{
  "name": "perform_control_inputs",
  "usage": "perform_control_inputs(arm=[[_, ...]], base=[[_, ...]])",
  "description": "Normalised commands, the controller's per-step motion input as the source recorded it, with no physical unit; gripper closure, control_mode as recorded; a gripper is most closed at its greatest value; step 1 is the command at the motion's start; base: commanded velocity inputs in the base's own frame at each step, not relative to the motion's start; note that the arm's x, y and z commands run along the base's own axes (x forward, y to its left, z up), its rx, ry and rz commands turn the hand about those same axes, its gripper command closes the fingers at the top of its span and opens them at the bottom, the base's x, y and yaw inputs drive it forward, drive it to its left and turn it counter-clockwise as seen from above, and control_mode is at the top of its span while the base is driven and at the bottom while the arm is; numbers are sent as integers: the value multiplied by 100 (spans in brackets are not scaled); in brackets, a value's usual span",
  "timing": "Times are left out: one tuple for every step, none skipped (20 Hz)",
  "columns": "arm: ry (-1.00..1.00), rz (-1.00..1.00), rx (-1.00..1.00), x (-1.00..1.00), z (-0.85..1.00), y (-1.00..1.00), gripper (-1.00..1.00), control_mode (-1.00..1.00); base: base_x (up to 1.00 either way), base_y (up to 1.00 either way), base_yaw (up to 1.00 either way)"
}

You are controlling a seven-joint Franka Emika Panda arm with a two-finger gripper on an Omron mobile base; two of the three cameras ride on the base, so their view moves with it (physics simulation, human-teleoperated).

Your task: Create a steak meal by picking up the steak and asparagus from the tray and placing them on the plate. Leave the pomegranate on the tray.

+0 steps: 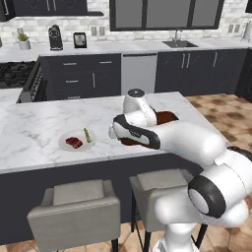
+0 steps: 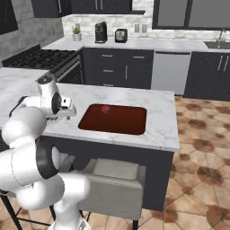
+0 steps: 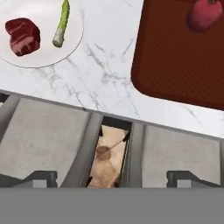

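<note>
Now, note that the steak (image 3: 22, 36) and the asparagus (image 3: 61, 23) both lie on the plate (image 3: 74, 41), side by side but apart, while the pomegranate (image 3: 204, 14) sits alone on the tray (image 3: 175, 65). Your gripper (image 3: 112, 178) hovers over the counter edge, fingertips (image 3: 41, 177) spread wide and carrying nothing (the placing steps look complete). You need only hold the arm clear; no further pick seems called for.

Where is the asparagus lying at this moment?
The asparagus lies on the white plate, beside the steak, at the hand view's upper left. In the left base view the plate sits on the marble counter, left of the tray.
</note>
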Motion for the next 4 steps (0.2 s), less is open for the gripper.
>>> perform_control_inputs(arm=[[-1, 6, 12, -29, 0, -80, -100, -100], [0, 5, 12, -26, 0, -74, -100, -100], [0, 5, 12, -26, 0, -69, -100, -100], [-1, 6, 11, -29, 0, -63, -100, -100]], base=[[0, 0, 0], [0, 0, 0], [0, 0, 0], [0, 0, 0]])
